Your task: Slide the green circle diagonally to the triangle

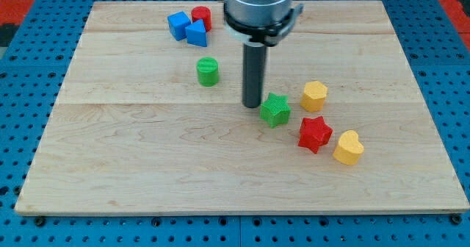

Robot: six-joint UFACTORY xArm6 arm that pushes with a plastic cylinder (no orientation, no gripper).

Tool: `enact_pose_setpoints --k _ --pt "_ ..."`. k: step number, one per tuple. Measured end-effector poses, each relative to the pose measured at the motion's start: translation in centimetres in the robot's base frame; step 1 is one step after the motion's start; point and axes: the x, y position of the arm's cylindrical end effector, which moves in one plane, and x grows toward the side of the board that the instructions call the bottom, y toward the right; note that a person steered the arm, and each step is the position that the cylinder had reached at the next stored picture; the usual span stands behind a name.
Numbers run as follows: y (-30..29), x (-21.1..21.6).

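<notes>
**Trouble brewing beside the green star**

Danger first: my tip (252,104) sits just left of the green star-shaped plastic block (275,109), nearly touching, and well apart from the target. No fingers on this rod, so nothing is gripped; it only pushes. Any rightward drift, I'd judge, knocks that star into the yellow hexagonal block (314,95) or the red star block (315,134).

Up and to the view's left stands the green cylindrical circle block (208,71), alone. Its destination, the blue triangular block (196,33), huddles against a blue cube (178,24) and a red cylinder (202,18); an off-centre shove could roll the circle aside or scatter that cluster.

Pale wooden board (147,173), smooth, on blue pegboard (15,92). A yellow heart-shaped block (349,148) idles at lower right.
</notes>
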Motion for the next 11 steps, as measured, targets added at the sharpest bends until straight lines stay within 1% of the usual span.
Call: enact_pose_setpoints --k 1,2,3,4,5,7,8,9,10,11 --pt "3.1 0.1" --pt "2.0 0.4" --pt "-8.9 -0.9" --pt "-13.3 -4.7" --pt "-10.6 -6.2" --pt "0.3 -6.1" --pt "-2.6 -10.3" --pt "2.3 -12.0" --pt "7.4 -7.6" --pt "5.2 -7.6"
